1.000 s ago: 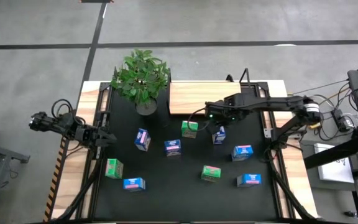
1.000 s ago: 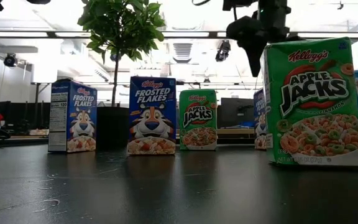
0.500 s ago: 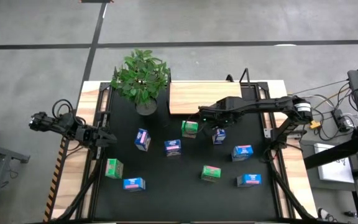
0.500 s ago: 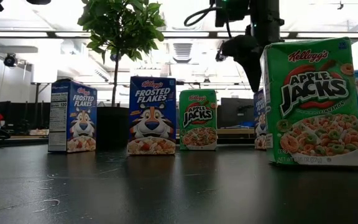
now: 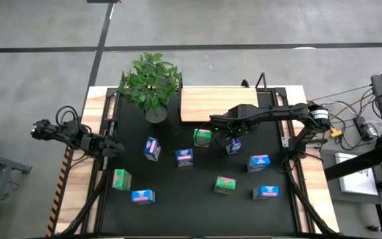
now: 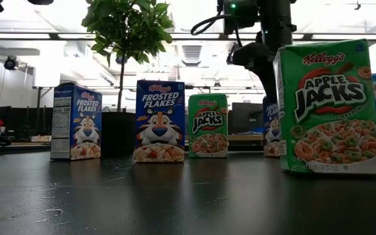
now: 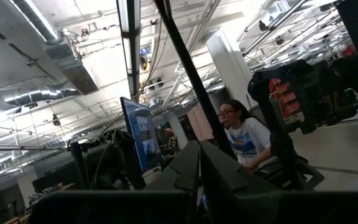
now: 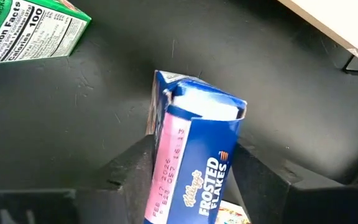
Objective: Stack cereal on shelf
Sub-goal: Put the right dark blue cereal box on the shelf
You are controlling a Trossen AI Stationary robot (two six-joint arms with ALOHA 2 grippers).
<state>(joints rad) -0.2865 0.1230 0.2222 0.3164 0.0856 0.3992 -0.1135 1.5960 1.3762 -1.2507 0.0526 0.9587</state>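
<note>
Several small cereal boxes stand scattered on the black mat (image 5: 178,212). My right gripper (image 5: 233,139) points down over a dark blue Frosted Flakes box (image 8: 194,155), one finger on either side of it. In the low view this box (image 6: 270,127) stands on its base, half hidden behind a green Apple Jacks box (image 6: 328,108). The shelf (image 5: 217,104), a light wood board, lies at the far edge. My left gripper (image 5: 115,147) waits shut at the table's left edge, raised and touching nothing. My right gripper pinches the dark blue box between its two fingers, on two opposite faces near its top end (image 8: 160,146). The fingers (image 8: 129,165) come from above, pointing down. The box stands on the mat on its base.
A potted plant (image 5: 152,83) stands at the far left beside the shelf. A green box (image 5: 202,137) stands just left of the held one and a light blue box (image 5: 258,162) to its near right. Other boxes (image 5: 184,157) dot the mat's middle and near part.
My right gripper has come down over the dark blue box and shifted slightly toward the table's left. The boxes have stayed where they were.
</note>
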